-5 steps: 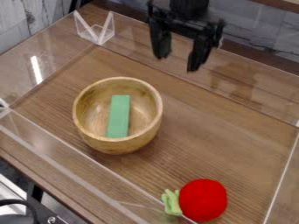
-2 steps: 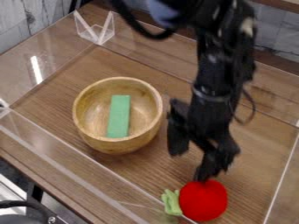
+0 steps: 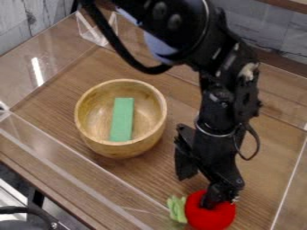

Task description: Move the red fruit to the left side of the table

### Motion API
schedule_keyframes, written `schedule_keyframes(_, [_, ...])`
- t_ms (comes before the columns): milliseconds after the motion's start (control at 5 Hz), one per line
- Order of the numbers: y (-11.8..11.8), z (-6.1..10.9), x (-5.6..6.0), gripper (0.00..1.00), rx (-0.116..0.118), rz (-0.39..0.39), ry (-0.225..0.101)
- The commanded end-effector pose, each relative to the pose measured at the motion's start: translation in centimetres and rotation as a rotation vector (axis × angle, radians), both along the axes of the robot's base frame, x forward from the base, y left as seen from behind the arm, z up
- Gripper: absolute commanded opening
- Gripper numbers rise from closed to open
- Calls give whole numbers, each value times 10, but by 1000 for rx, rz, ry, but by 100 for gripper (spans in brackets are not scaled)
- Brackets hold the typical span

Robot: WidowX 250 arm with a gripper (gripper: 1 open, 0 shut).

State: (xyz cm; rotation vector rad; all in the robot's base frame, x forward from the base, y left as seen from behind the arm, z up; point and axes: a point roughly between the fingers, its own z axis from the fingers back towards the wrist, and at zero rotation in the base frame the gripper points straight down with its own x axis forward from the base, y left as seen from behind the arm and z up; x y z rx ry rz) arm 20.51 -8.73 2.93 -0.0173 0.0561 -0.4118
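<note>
Arm has dropped a lot since a second ago — then the gripper (image 3: 206,180) was up at the back edge of the table (image 3: 258,108), well clear of everything; now it points straight down at the front right, directly over the red fruit (image 3: 209,214). Versus the frame just before this one, it's lower and a bit nearer the camera, covering more of the fruit's top. Jaws are spread wide, one finger (image 3: 182,163) left of the fruit, the other at its top — can't tell from this angle if either is touching it. Nothing gripped. Fruit has shifted slightly toward the camera: still near the front right corner, beside the clear wall, green cap pointing left. Wooden bowl (image 3: 99,135) with the flat green block (image 3: 122,119) inside is unchanged, centre-left, well apart from the fruit.
</note>
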Motion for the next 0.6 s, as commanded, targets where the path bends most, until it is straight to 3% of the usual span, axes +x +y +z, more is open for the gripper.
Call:
schedule_keyframes(0, [-8, -10, -3, 100, -2, -47, -16])
schedule_keyframes(400, [-14, -18, -2, 100, -16, -105, -43])
